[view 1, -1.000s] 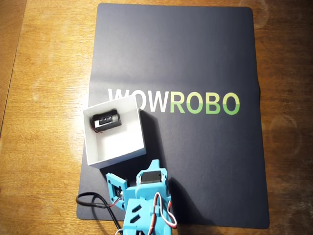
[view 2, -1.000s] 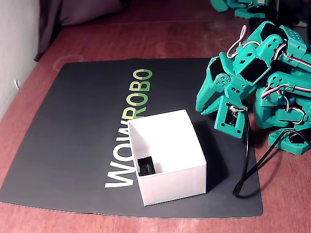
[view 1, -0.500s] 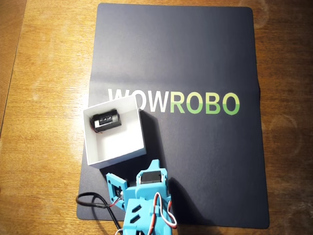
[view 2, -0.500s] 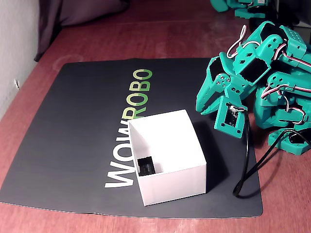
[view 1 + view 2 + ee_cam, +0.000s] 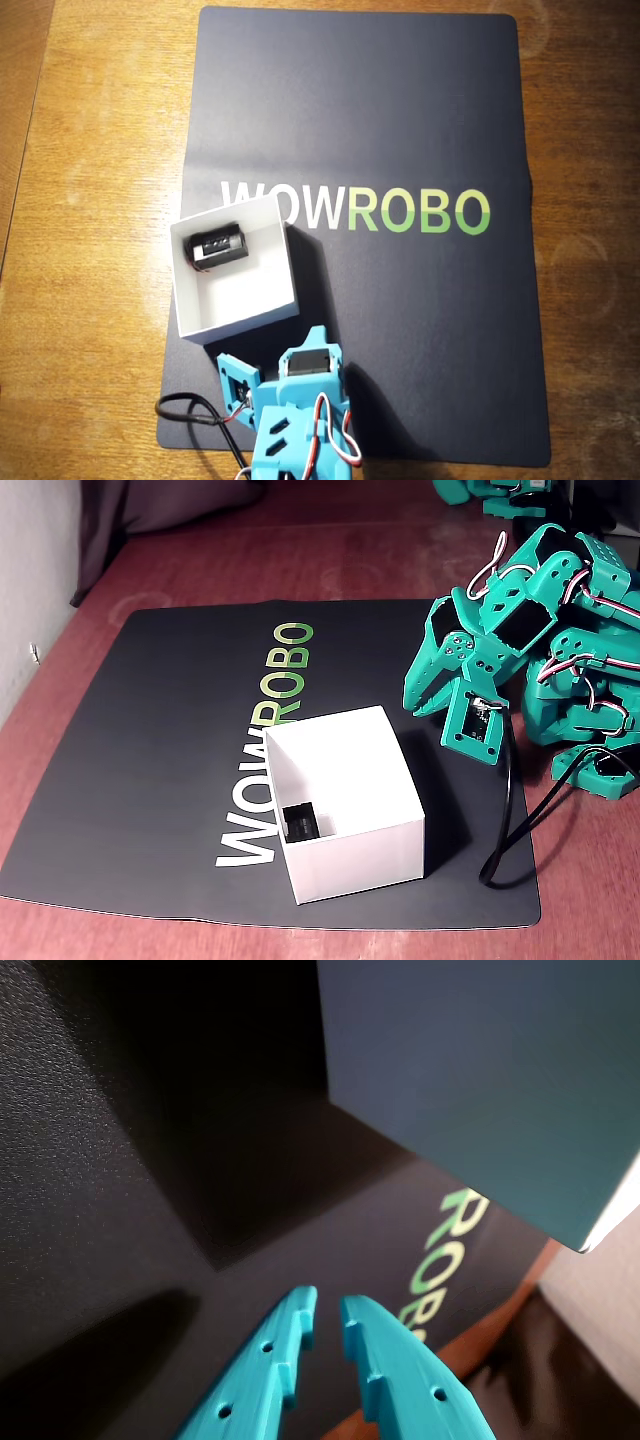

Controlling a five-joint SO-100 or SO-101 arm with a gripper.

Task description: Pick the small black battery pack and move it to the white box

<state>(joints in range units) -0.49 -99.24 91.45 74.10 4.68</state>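
White box already had the pack in it, arm parked beside it

Overhead: the small black battery pack [image 5: 214,246] lay inside the white box [image 5: 282,263], on the dark mat [image 5: 420,110]. Wrist: the gripper [image 5: 327,1322] was empty, fingers nearly pressed together, box wall close above. Fixed: the arm [image 5: 500,630] sat folded just beside the box; a careless swing could've shoved it, and the black cable [image 5: 510,820] might've snagged.

In the fixed view the white box [image 5: 345,810] wall hides most of the battery pack [image 5: 300,823]; its lettering is unreadable overhead.
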